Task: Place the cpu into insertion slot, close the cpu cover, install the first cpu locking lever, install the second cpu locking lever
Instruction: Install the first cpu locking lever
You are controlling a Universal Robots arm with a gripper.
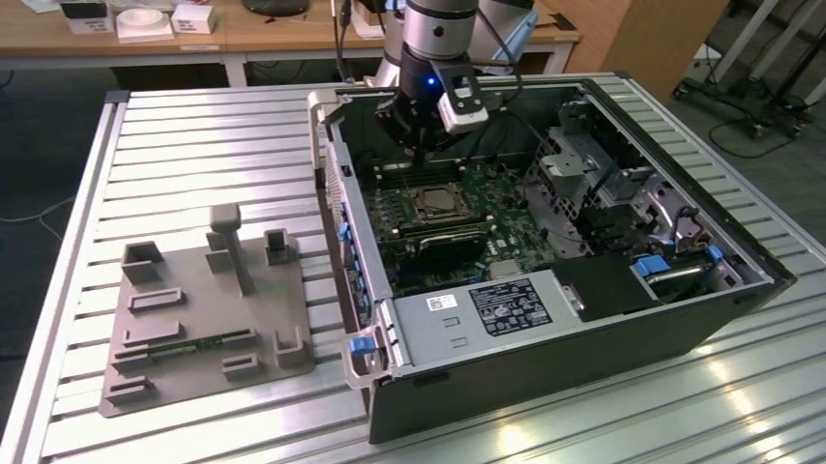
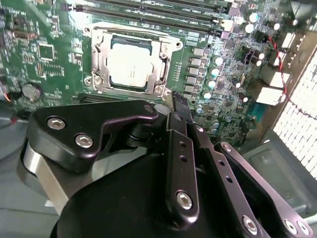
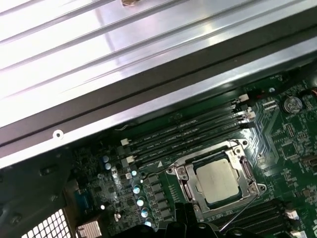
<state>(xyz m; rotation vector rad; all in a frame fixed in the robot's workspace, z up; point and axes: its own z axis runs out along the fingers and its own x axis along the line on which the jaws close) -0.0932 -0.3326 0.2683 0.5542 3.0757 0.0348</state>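
Your open black computer case (image 1: 543,367) lies on its side. Over its green circuit board (image 2: 44,29) the black gripper (image 2: 179,100) hangs pinched closed and empty, just beside the square silvery cpu cover (image 2: 99,59) — lowered around the flat silvery-grey cpu (image 2: 130,63), which sits in the insertion slot (image 1: 415,205).

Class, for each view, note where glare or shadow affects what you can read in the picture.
Exterior view: light patches glare off the slatted table near the computer case, whose interior is dim. Second wrist view: glare washes the cpu top pale. First wrist view: the table slats burn out white.
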